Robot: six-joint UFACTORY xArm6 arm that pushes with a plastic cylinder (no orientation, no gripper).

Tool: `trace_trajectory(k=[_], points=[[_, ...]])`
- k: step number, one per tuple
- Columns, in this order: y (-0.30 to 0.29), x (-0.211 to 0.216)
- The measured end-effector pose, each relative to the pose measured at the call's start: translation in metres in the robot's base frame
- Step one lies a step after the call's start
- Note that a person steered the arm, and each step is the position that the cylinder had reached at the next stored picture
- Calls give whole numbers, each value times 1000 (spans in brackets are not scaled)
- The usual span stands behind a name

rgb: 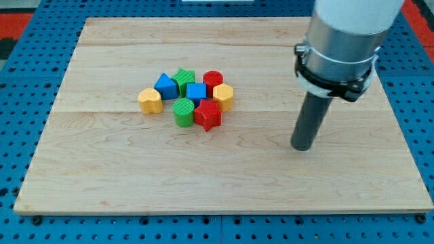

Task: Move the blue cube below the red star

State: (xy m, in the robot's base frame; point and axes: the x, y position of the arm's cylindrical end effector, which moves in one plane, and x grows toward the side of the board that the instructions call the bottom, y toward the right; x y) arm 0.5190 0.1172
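Near the middle of the wooden board [102, 169], slightly toward the view's left and top, eight small blocks are gathered in one tight cluster. The blue cube [196, 92] is found at the heart of it, hemmed in on nearly every side: the green star [184, 78] and the red cylinder [213, 79] are set just above it, the blue triangular block [165, 87] just to the view's left, the yellow hexagonal block [224, 96] just to the view's right, and the green cylinder [183, 112] and the red star [208, 116] just below. A yellow heart-shaped block [150, 100] is placed at the cluster's left edge.

My tip [302, 147] is seen resting on bare board, well apart from the cluster on the view's right and a little lower than the red star. No pincer is carried by this arm, so nothing can be spread or pinched; only a plain dark rod under a grey collar is shown.

The step in hand is judged to be the approach; the cube is not yet touched. The cube still lies above the star, so it must be worked out of the pack and brought round beneath it, and neighbours are likely to be disturbed.

The blocks appear matt and ridged on their sides, the board pale, smooth, faintly grained timber over a blue perforated base [20, 102].
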Motion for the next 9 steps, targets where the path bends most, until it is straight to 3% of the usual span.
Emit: trace_trajectory(k=[2, 5, 9], points=[[-55, 25], [-26, 24], [-102, -18]])
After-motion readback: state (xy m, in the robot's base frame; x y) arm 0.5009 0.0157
